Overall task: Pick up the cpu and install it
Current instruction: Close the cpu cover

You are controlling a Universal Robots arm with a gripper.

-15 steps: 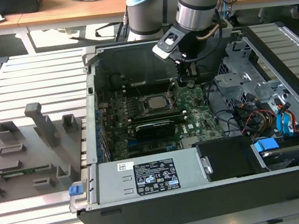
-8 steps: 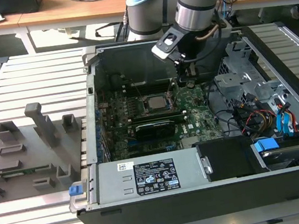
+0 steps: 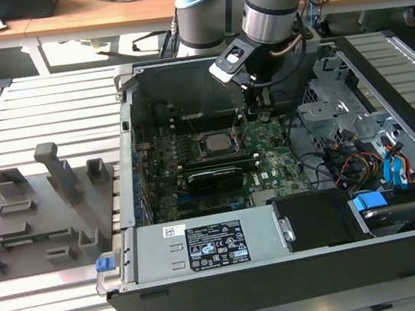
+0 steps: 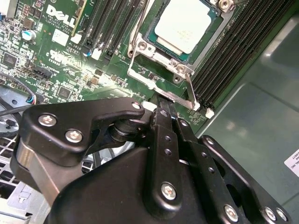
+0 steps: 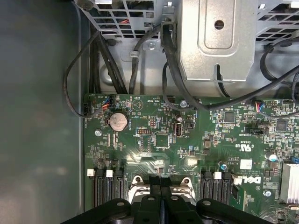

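We see a slatted metal counter (image 3: pixel 38 102) carrying an open black computer case (image 3: pixel 286 276), which takes up the centre and right of the exterior view. Inside it lies a green circuit board (image 3: pixel 275 165), densely studded with parts. The black claw (image 4: pixel 161 103) is clenched, its fingers pressed together with nothing between them, the tip just beside a shiny steel socket frame (image 4: pixel 156 79). The cpu (image 4: pixel 187 23) sits flat in that frame, near the exterior view's centre. We judge it light, rigid, smooth-topped and fragile, best taken by its thin edges.
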